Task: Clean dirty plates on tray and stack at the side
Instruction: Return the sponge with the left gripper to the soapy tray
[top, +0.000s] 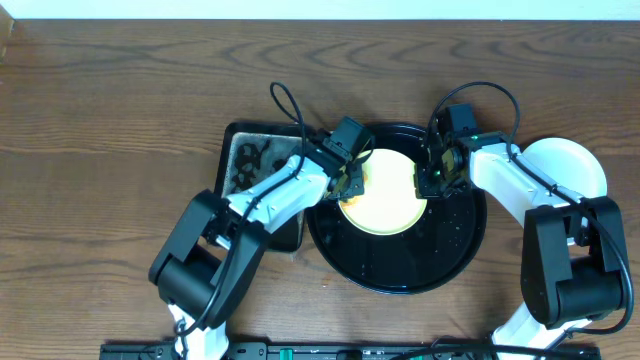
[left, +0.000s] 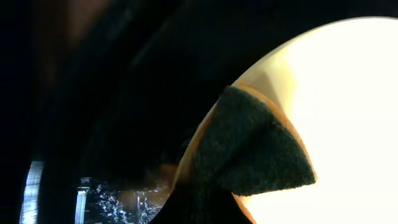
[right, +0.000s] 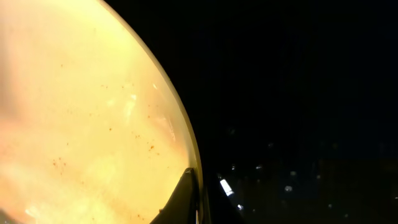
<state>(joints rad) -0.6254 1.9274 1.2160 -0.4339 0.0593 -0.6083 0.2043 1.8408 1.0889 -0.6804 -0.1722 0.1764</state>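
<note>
A pale yellow plate (top: 388, 195) lies in the far half of the round black tray (top: 400, 265). My left gripper (top: 348, 180) is at the plate's left edge, shut on a sponge (left: 249, 149) whose soft orange side presses on the plate's rim (left: 348, 112). My right gripper (top: 432, 180) is shut on the plate's right rim; its fingers (right: 194, 199) pinch that edge. The yellow surface (right: 81, 112) shows fine orange specks. A pale white plate (top: 570, 165) lies on the table right of the tray; I cannot tell whether it is one plate or a stack.
A rectangular black pan (top: 250, 165) with dark bits in it stands left of the tray, under my left arm. Water drops speckle the tray floor (right: 298, 180). Brown wooden table (top: 100, 150) lies all around.
</note>
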